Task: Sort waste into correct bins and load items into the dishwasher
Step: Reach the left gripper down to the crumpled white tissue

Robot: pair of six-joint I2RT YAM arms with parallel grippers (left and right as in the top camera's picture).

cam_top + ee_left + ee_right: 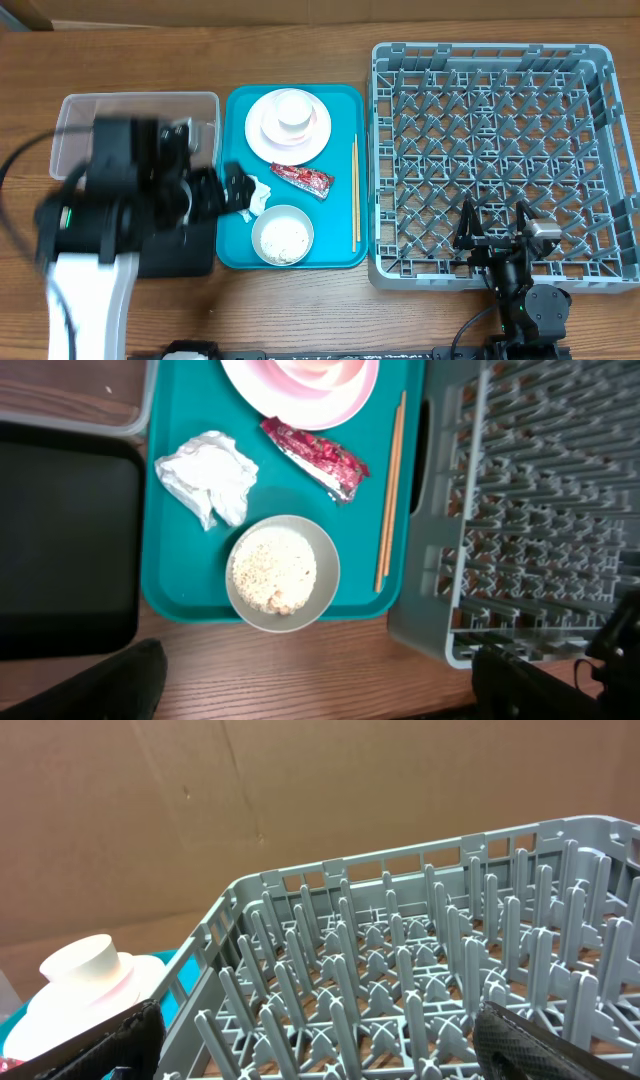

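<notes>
Arms first: your left arm reaches from the near left of the table across the black tray (185,255) and the clear tub (130,108), and it looks blurred in the overhead view. Its wrist points down at the table. The left gripper (320,678) has its jaws spread wide and carries nothing. From above it hangs over the left edge of the teal tray (338,112), just beside the crumpled napkin (205,475). In the left wrist view the fingers (110,685) are apart from the napkin.

Your right arm rises from the near right edge of the table, and its wrist is about level, looking across the dish rack (500,150). The right gripper (494,230) is over the near side of the rack, with its jaws wide and nothing between them. No item lies in the rack.

All the other things are on the teal tray, which stands between the two bins and the rack:
- The white plate (258,140) is at the far end, with the pink dish (340,390) on it and the white cup (295,108) on top.
- The red-and-white wrapper (315,457) lies in the middle, right of the napkin.
- The grey bowl (328,575) is at the near end and holds the rice-like scraps (275,570).
- The chopsticks (390,500) lie along the right edge of the tray, next to the rack.
</notes>
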